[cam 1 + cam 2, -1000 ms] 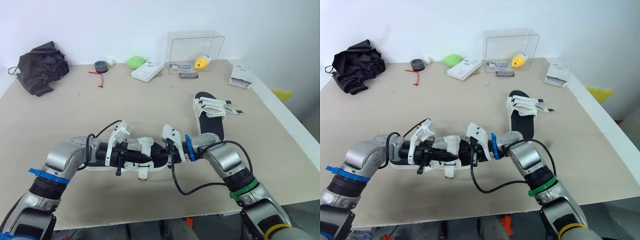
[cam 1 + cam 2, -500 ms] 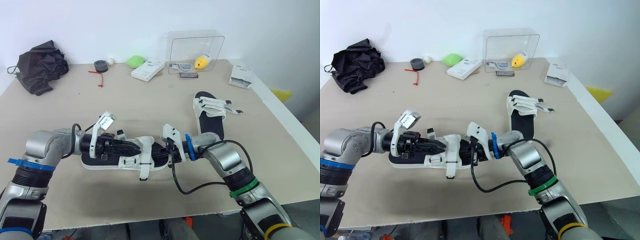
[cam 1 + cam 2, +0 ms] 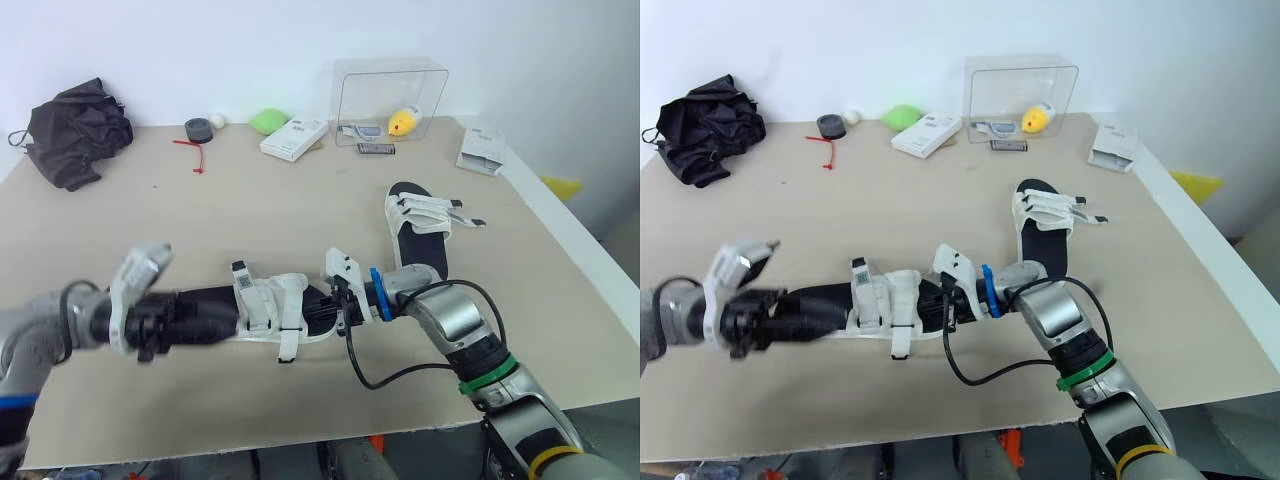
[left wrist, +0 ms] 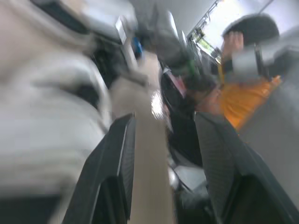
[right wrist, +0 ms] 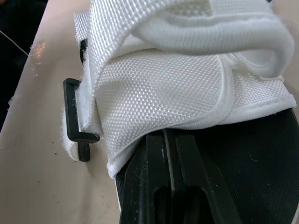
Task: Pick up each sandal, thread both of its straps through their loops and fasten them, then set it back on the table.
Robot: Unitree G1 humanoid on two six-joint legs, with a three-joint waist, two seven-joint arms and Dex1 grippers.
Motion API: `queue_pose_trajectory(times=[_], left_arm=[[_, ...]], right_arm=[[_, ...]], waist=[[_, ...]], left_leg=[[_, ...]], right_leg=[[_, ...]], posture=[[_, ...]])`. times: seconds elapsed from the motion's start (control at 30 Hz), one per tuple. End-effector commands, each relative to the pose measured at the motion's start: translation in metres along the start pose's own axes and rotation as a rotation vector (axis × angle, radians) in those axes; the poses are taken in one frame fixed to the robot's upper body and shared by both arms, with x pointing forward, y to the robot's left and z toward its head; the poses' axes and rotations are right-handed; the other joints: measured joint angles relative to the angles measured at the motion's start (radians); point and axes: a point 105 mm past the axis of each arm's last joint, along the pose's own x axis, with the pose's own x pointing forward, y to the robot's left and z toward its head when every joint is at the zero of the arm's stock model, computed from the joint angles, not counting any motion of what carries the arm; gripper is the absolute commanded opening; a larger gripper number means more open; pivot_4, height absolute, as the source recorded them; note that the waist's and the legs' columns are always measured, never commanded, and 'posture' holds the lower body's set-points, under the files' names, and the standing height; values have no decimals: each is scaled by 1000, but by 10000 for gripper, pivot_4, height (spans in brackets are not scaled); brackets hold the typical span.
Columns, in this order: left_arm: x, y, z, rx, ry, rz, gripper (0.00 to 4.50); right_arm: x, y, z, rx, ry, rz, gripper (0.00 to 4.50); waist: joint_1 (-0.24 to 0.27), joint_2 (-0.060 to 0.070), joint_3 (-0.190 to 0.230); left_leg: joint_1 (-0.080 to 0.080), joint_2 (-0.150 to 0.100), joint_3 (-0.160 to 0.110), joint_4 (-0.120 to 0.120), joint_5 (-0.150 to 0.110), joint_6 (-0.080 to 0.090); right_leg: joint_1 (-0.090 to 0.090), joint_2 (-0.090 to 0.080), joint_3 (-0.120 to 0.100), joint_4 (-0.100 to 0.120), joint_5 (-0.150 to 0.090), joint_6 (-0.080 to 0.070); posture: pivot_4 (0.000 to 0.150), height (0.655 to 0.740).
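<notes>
My right gripper (image 5: 169, 144) is pressing its two black fingers together. Their tips are tucking under the hem of a white strap on the near sandal (image 3: 290, 312), and I cannot tell whether they are pinching anything. My left gripper (image 4: 164, 119) is holding its fingers (image 4: 117, 172) spread apart at the sandal's other end.

The near sandal is showing a black sole and white woven mesh straps with a stitched edge. A black loop (image 5: 67, 109) is sitting at the side of one strap, and one strap tail is hanging off the sole toward me. The sandal is lying flat on the table (image 3: 300, 200), close to the near edge in front of me. Its long axis is running from my left to my right, and I cannot tell which end is the toe.

The far sandal (image 3: 420, 235) is lying well apart on my right. It is running lengthwise away from me, with its white straps crossing the far half and their tails pointing right.
</notes>
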Motion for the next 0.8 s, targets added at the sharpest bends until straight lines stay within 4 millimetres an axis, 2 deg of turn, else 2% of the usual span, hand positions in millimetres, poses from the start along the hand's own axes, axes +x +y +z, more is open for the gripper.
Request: queue_pose_trajectory(times=[0.03, 0.27, 0.4, 0.47, 0.63, 0.8], left_arm=[[9, 11, -11, 163, -10, 105, 20485], [38, 22, -17, 332, -57, 146, 20485], [48, 28, -6, 384, -120, 171, 20485], [51, 28, -3, 387, -132, 166, 20485], [48, 34, 8, 361, -164, 194, 20485], [51, 36, 5, 337, -145, 188, 20485]], right_arm=[[5, -3, -30, 85, 105, -25, 0], [4, 0, -28, 81, 103, -21, 0], [3, 2, -29, 81, 103, -22, 0], [3, 2, -29, 82, 103, -23, 0], [3, 2, -30, 83, 104, -25, 0], [4, 2, -29, 81, 102, -24, 0]], waist=[[1, -3, 0], [5, -3, -1], [6, -2, 0], [5, -3, -1], [5, -3, -1], [5, -3, -1]], left_leg=[[0, 2, 0, 0, 1, 0], [1, 2, 5, 0, 1, 0], [0, 3, 5, 0, 0, 0], [0, 2, 5, 0, 0, 0], [-1, 2, 5, 0, -1, 1], [0, 2, 5, 0, -1, 1]], right_leg=[[0, 2, -2, 0, 0, -2], [0, 1, 2, 0, 0, -1], [-1, 3, 2, 0, 1, 0], [-1, 4, 2, 0, 4, 5], [-1, 6, 2, 0, 4, 6], [-1, 6, 2, 0, 4, 6]], posture=[[1500, 7400], [1500, 7400], [1500, 7400], [1500, 7400], [1500, 7400], [1500, 7400]])
